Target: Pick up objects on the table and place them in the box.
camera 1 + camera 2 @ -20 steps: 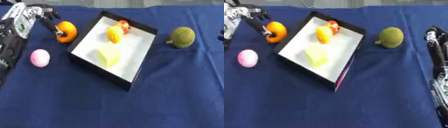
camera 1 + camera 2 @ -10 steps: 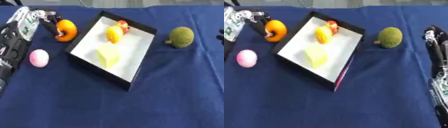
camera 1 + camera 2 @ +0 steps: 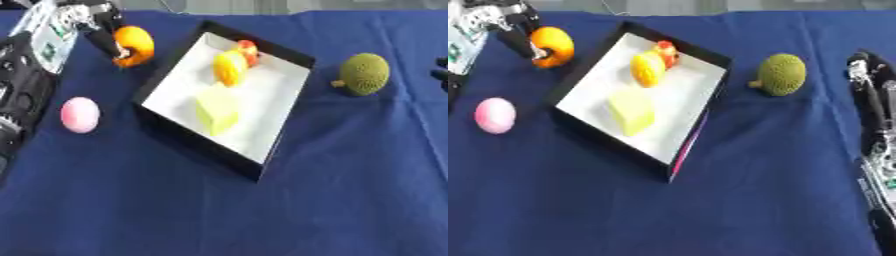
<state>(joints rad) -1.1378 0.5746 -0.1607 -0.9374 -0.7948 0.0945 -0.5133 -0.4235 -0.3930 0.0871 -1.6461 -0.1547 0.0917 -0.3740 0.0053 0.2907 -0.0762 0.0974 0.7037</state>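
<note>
An orange round fruit (image 3: 134,45) is at the far left of the blue cloth, with my left hand (image 3: 86,19) shut on it, dark fingers (image 3: 108,43) curled against its left side. A pink egg-shaped object (image 3: 80,114) lies nearer, left of the box. The black box with a white floor (image 3: 273,102) sits askew in the middle. It holds a yellow fruit (image 3: 229,67), a small red-orange piece (image 3: 248,50) and a pale yellow-green block (image 3: 216,107). A green bumpy fruit (image 3: 363,74) lies right of the box. My right hand (image 3: 870,87) rests open at the right edge.
A blue cloth (image 3: 332,200) covers the table, with wide bare cloth in front of the box. My left forearm (image 3: 22,85) runs along the left edge beside the pink object. The box's near black wall (image 3: 197,150) stands up from the cloth.
My left hand has drawn the orange fruit a little up and away from its earlier spot. The box, pink object, green fruit and right hand stay where they were.
</note>
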